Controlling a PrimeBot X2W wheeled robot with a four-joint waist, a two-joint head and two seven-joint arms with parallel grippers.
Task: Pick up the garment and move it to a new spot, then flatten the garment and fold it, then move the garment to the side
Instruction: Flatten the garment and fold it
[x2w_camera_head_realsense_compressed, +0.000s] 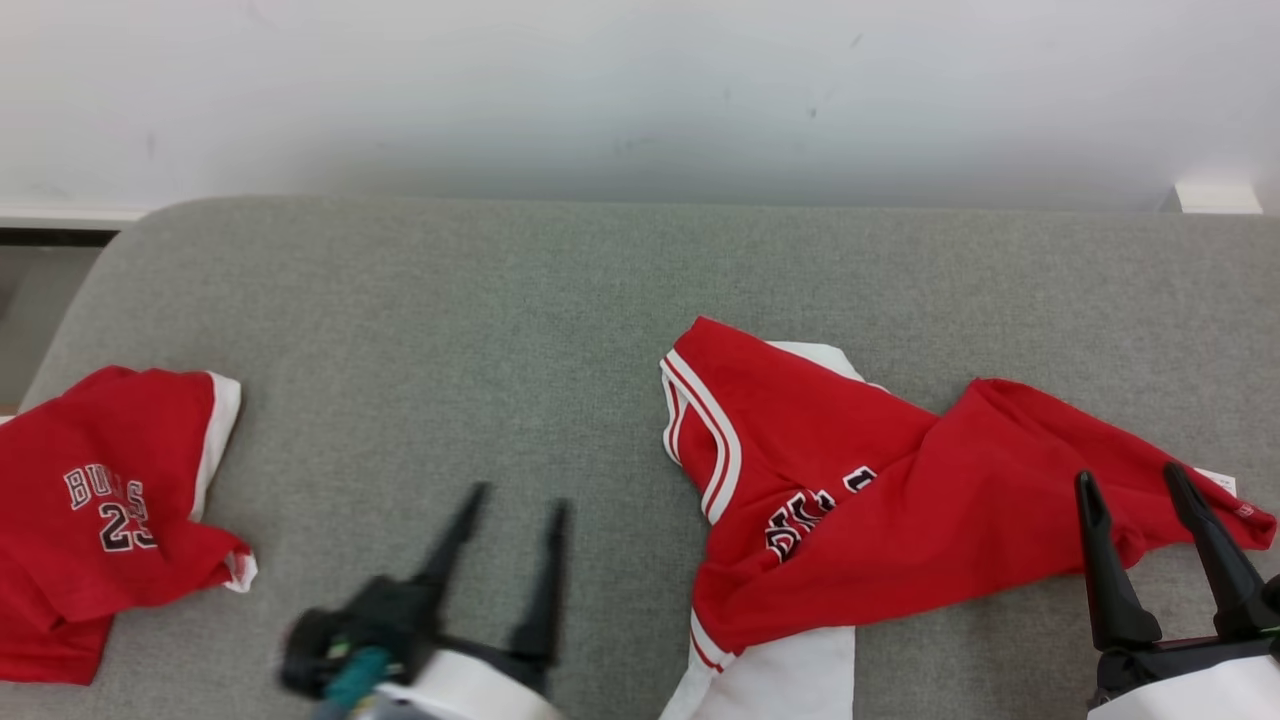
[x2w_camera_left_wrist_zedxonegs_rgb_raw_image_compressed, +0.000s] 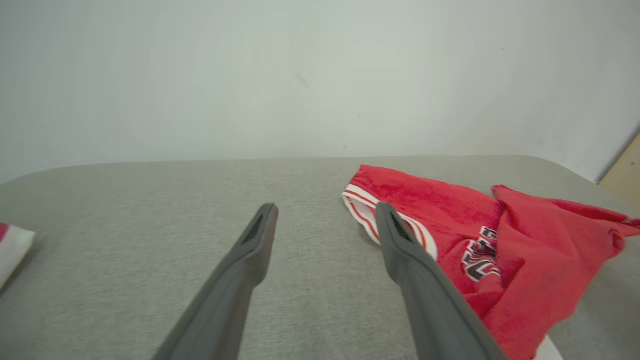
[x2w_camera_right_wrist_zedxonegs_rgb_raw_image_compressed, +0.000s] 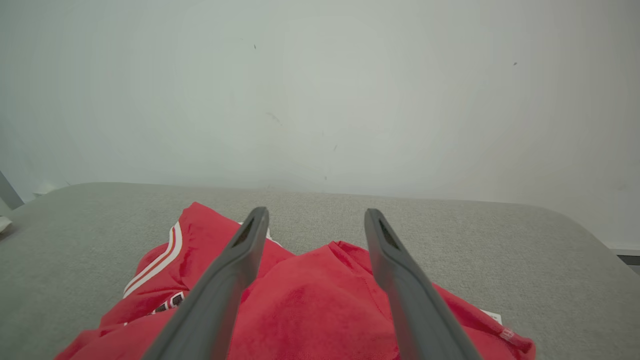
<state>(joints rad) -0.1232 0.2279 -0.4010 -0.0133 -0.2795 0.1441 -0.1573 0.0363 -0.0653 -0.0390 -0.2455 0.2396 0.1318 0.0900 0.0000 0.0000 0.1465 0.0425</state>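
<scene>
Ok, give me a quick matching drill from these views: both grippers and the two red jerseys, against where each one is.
1. left gripper
2. right gripper
3. crumpled jersey
4. second jersey

A. at the far left edge
B. open, over red fabric
C. open, over bare grey surface
D. centre-right, bunched up

Pairs: 1-C, 2-B, 3-D, 4-A.

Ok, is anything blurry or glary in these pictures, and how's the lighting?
Head view: the left tool is smeared with blur, while the right tool and the red jersey are sharp. Left wrist view: the far edge of the grey surface bows, a wide-angle effect. Right wrist view: soft, even light, no glare, and the wall looks hazy.
</scene>
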